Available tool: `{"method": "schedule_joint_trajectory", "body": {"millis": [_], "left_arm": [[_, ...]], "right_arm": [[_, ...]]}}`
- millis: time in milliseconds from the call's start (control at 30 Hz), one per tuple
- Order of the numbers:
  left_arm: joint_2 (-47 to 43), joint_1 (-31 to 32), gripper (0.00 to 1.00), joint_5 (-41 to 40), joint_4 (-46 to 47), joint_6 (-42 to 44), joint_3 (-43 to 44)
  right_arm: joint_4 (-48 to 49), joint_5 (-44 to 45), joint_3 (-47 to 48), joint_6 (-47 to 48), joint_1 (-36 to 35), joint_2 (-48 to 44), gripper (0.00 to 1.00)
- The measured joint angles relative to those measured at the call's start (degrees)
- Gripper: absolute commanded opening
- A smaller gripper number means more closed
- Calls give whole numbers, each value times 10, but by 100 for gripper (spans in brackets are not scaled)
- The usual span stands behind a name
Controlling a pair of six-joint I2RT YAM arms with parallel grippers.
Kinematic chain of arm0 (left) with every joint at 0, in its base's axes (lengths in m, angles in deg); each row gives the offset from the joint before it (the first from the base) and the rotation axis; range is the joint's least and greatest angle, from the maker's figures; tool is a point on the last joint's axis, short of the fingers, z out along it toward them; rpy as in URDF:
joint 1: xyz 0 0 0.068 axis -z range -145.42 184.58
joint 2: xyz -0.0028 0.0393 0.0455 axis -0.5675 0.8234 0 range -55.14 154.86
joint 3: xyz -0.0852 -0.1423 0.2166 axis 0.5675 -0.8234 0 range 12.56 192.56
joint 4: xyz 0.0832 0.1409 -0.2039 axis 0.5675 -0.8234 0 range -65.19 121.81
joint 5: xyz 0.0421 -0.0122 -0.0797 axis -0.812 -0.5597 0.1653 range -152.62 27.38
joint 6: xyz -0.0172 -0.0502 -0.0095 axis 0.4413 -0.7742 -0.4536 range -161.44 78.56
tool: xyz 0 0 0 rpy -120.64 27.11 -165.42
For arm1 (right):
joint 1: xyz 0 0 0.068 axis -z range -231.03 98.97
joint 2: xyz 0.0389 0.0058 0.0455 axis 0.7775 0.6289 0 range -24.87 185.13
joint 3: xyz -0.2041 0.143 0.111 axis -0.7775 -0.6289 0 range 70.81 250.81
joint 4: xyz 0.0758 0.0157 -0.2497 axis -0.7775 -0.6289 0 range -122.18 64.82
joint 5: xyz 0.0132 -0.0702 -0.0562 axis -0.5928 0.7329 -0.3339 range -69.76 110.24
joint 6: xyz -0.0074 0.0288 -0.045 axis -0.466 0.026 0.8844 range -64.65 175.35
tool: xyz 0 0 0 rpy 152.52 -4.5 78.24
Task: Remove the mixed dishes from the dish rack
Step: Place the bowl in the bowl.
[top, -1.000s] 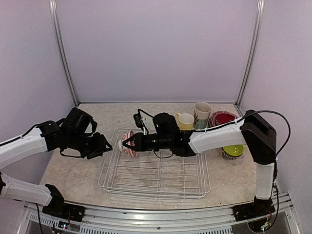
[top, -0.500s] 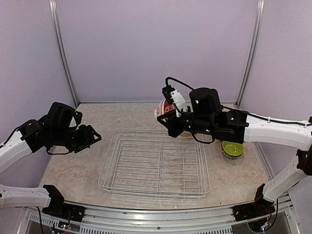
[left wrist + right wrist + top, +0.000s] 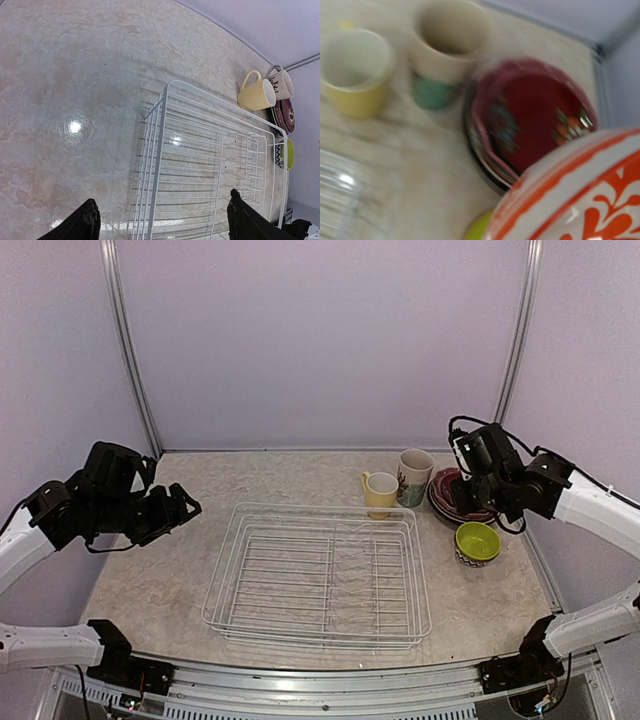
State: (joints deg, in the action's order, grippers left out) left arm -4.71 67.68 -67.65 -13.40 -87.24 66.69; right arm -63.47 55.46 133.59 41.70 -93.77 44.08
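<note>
wire dish rack [image 3: 320, 580] is sitting mid-table, its front rim near the table's [image 3: 150, 590] near edge. left gripper [image 3: 162, 205] is hanging wide open off the rack's left side. right gripper [image 3: 475, 480] is hovering over the plates [image 3: 535, 115] in the far-right corner, seemingly pinching the red-patterned bowl [image 3: 580, 200]; pale yellow mug [image 3: 381, 488] and lime-green bowl [image 3: 477, 540] are flanking them.

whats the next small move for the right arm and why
Probably lower the red-patterned bowl and set it down near the lime-green bowl: the right tool is shut on it over the plates, and the dish rack looks empty.
</note>
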Motion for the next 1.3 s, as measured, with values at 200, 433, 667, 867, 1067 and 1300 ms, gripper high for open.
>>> {"method": "schedule_joint_trajectory", "body": {"millis": [200,433,667,867,1067,1300], "left_arm": [[19,0,90,1,-2,-2,2],[19,-1,95,3,-3,-5,3],[12,-1,96,2,-3,-6,3],[12,-1,96,2,-3,-6,3],[13,-1,96,3,-3,-7,3],[4,-1,97,3,-7,-8,3]], "right_arm": [[-43,-72,-10,4,101,-6,0],[-67,-151,-20,7,156,57,0],[-90,-206,-21,7,159,100,0],[-97,-210,-28,5,160,107,0],[-85,-216,-45,1,176,126,0],[-70,-216,-57,-1,191,151,9]]}}
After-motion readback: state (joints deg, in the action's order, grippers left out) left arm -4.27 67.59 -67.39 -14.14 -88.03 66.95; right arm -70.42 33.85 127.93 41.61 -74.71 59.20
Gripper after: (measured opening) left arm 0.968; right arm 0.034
